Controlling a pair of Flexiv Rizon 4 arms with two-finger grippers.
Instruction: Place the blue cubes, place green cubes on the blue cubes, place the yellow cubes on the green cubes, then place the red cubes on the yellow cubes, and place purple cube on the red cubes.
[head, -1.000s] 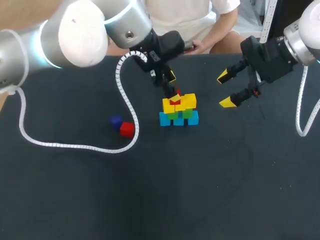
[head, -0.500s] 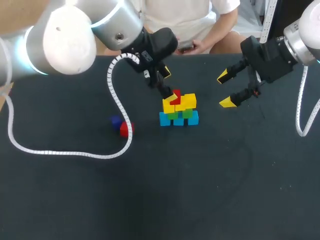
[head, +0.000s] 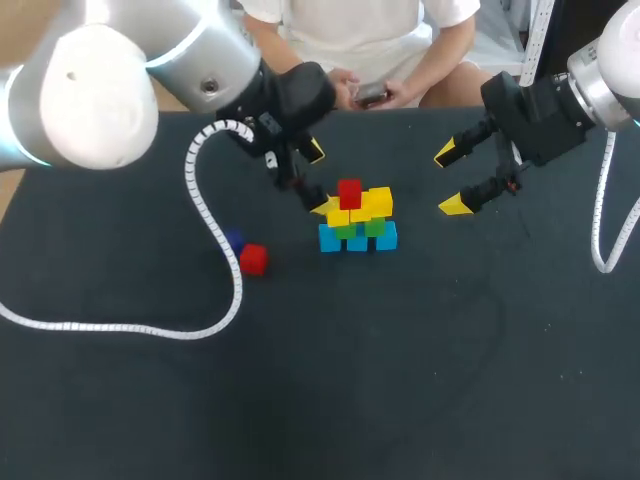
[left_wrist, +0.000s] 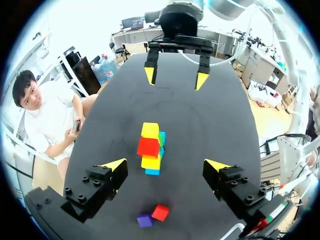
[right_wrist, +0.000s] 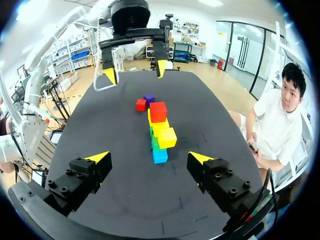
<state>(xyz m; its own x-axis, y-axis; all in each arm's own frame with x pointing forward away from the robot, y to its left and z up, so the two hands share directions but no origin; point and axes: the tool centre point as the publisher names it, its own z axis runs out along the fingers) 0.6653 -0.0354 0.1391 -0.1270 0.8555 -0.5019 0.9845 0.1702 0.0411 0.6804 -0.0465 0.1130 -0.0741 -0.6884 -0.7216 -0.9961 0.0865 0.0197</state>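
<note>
The stack (head: 357, 216) stands mid-table: light blue cubes (head: 385, 237) at the bottom, green cubes (head: 375, 226) on them, yellow cubes (head: 376, 202) above, and one red cube (head: 349, 193) on top. My left gripper (head: 318, 178) is open just left of the stack, touching nothing. In the left wrist view the stack (left_wrist: 150, 150) lies ahead of my open left gripper (left_wrist: 165, 165). A loose red cube (head: 254, 259) and a purple cube (head: 233, 241) lie to the left. My right gripper (head: 452, 180) hangs open to the stack's right, and the stack (right_wrist: 159, 132) shows ahead of it (right_wrist: 149, 157).
My left arm's white cable (head: 205, 240) loops over the table beside the loose cubes and partly covers the purple one. In the left wrist view the loose red cube (left_wrist: 160, 212) and purple cube (left_wrist: 145, 220) lie under the gripper.
My left gripper has let go of the red cube on the yellow cubes and drawn back to the left. The cable has shifted with it. The right arm has not moved.
</note>
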